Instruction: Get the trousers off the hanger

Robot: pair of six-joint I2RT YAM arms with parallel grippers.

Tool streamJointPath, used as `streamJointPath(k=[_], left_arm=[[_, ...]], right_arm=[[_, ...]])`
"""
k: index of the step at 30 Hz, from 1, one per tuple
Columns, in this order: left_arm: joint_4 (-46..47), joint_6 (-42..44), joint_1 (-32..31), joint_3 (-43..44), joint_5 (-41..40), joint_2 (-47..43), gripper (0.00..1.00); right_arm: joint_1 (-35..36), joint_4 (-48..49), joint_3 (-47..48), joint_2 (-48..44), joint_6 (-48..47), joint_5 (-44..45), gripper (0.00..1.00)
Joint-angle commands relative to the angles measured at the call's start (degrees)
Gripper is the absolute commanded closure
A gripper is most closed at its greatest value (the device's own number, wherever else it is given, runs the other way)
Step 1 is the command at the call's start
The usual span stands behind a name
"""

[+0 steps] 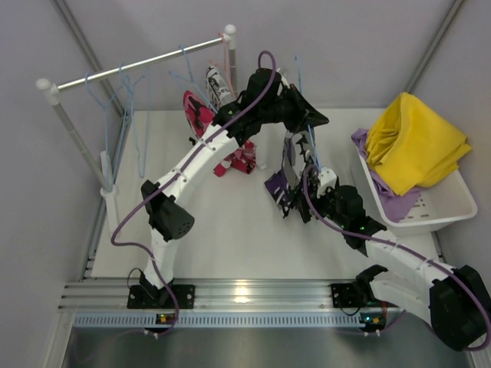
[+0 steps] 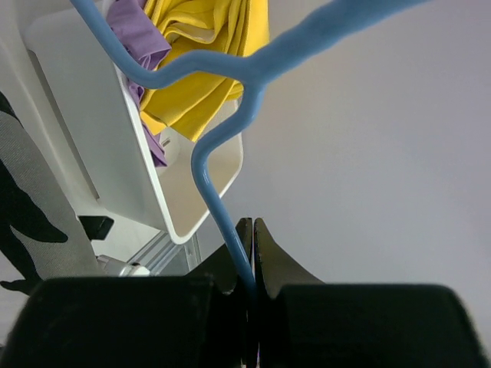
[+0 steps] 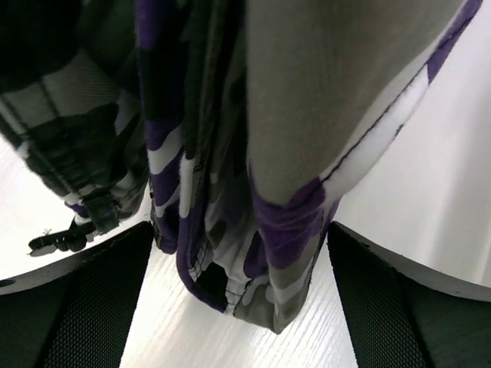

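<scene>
My left gripper (image 1: 304,107) (image 2: 253,227) is shut on the wire of a blue hanger (image 1: 300,70) (image 2: 222,201) and holds it up above the table. A pair of trousers with a purple, grey, black and white print (image 1: 285,180) (image 3: 307,115) hangs from that hanger, its lower end near the table top. It also shows at the left edge of the left wrist view (image 2: 19,192). My right gripper (image 1: 301,202) (image 3: 239,230) is open, with one finger (image 3: 77,307) on each side of the hanging cloth's lower end, not closed on it.
A white basket (image 1: 445,216) (image 2: 100,130) at the right holds yellow trousers (image 1: 414,142) (image 2: 207,46) on purple ones (image 1: 395,201) (image 2: 134,31). At the back left a rail (image 1: 138,65) carries empty blue hangers (image 1: 130,100), black-and-white trousers (image 1: 216,83) and pink-red print trousers (image 1: 198,113).
</scene>
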Motion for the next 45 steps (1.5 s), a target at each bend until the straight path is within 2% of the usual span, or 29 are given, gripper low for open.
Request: streamJointPath(k=[1, 6, 10, 13, 16, 28, 36, 39, 45], left_arm=[[10.21, -2.11, -0.48, 3.53, 2.50, -8.28, 1.00], [10.21, -1.58, -0.48, 3.53, 2.77, -8.90, 1.00], [10.47, -1.32, -0.39, 4.32, 2.86, -8.90, 1.00], [10.74, -1.84, -0.48, 4.59, 3.21, -8.99, 1.00], [10.56, -1.93, -0.65, 4.33, 3.21, -9.60, 1.00], [11.79, -1.93, -0.57, 5.46, 3.56, -12.06, 1.00], [10.74, -1.14, -0.04, 4.07, 2.59, -14.26, 1.00], [10.83, -1.49, -0.04, 4.06, 2.77, -14.61, 1.00], [11.00, -1.93, -0.04, 3.97, 3.29, -15.14, 1.00]], right_arm=[[1.48, 5.25, 2.12, 0.24, 1.60, 2.72, 0.08], [1.48, 1.92, 2.13, -1.07, -0.24, 1.67, 0.07], [1.39, -1.16, -0.50, -8.26, -2.87, -3.25, 0.04], [1.48, -2.92, -0.78, -10.21, -3.85, -1.43, 0.04], [1.48, -3.36, -0.43, -9.96, -4.63, 0.69, 0.05], [1.48, -5.56, -0.34, -9.60, -6.92, -2.37, 0.05], [1.39, -17.93, 3.97, -13.02, -13.86, -6.51, 0.04], [1.13, -17.52, 3.88, -14.00, -16.24, -5.63, 0.04], [1.30, -10.05, 4.32, -10.67, -9.14, -5.36, 0.03]])
